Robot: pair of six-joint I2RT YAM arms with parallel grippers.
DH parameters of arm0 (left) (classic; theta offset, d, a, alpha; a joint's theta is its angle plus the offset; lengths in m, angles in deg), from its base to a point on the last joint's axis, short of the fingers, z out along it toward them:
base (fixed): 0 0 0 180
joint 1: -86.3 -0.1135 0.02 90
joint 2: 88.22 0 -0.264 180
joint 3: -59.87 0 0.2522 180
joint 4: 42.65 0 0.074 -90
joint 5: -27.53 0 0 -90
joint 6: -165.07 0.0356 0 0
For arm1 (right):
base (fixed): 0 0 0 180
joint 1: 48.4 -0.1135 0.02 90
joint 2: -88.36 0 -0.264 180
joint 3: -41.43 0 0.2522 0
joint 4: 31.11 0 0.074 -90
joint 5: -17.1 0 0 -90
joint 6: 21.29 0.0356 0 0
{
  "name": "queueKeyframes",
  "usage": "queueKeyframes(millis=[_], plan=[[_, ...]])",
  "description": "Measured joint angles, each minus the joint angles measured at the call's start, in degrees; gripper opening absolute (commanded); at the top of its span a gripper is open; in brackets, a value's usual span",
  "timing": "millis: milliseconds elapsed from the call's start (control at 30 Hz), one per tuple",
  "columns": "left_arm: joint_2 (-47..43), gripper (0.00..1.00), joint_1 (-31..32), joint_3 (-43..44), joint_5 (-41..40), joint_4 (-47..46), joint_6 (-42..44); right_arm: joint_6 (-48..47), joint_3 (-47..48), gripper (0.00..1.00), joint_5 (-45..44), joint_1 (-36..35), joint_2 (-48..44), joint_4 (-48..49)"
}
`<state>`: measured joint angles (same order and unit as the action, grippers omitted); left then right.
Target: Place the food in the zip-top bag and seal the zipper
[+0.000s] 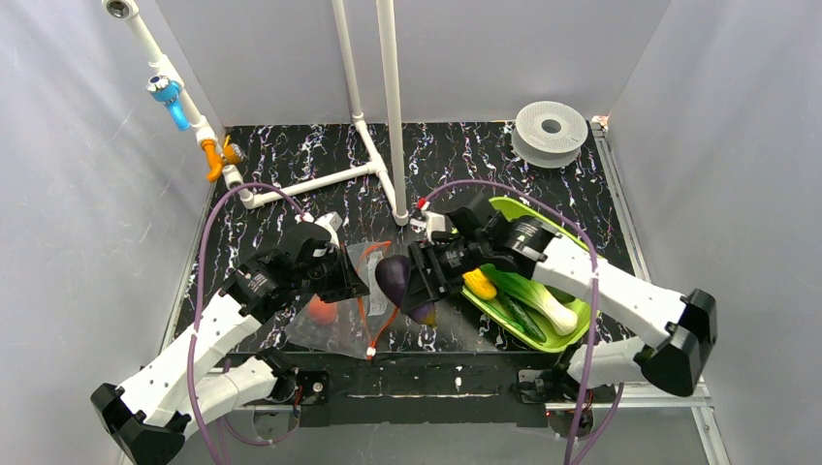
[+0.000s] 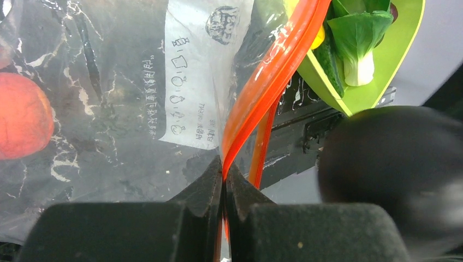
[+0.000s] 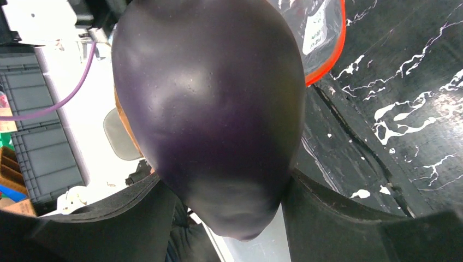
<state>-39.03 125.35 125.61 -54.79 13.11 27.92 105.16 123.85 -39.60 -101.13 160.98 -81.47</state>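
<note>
Left pincer (image 2: 224, 170) clamped on thin red-orange zipper strip (image 2: 267, 82) of clear crinkly plastic bag (image 2: 109, 109). Round red-orange peach (image 2: 22, 117) inside bag, bag on black marbled bench (image 1: 291, 155). Right pincer (image 3: 226, 188) clamped on dark purple eggplant (image 3: 207, 98), just right of bag mouth. Lime-green oval tray (image 1: 579, 315) further right, holding green vegetables (image 1: 528, 295).

Bag (image 2: 109, 109): clear, crinkled plastic film, glossy; zipper (image 2: 273, 71) a smooth, shiny red-orange plastic strip. Eggplant (image 3: 207, 109): smooth dark purple, soft sheen, faintly pitted; fingers (image 3: 355, 229) matt black. Tray (image 2: 398, 49): glossy lime-green plastic; bench (image 3: 415, 109) black, white-veined marble pattern.
</note>
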Motion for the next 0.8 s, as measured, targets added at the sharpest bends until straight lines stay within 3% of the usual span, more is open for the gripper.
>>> queueKeyframes(millis=[200, 567, 667, 800], plan=[[0.0, 0.0, 0.0, 0.0, 1.2, -0.3, 0.0, 1.4, 3.4, 0.16, -1.7, -3.9, 8.5, -1.1], [-2.9, 0.0, -0.3, 0.0, 3.9, -0.7, -1.3, 5.7, 3.6, 0.34, -8.5, -4.3, 15.3, 0.9], [-3.0, 0.0, -0.3, 0.0, 5.0, -1.3, -1.5, 6.4, 4.2, 0.4, -8.6, -4.3, 16.7, 1.2], [-3.0, 0.0, -0.3, 0.0, 6.0, -1.9, -1.5, 7.2, 5.4, 0.58, -9.1, -4.3, 17.0, 2.1]])
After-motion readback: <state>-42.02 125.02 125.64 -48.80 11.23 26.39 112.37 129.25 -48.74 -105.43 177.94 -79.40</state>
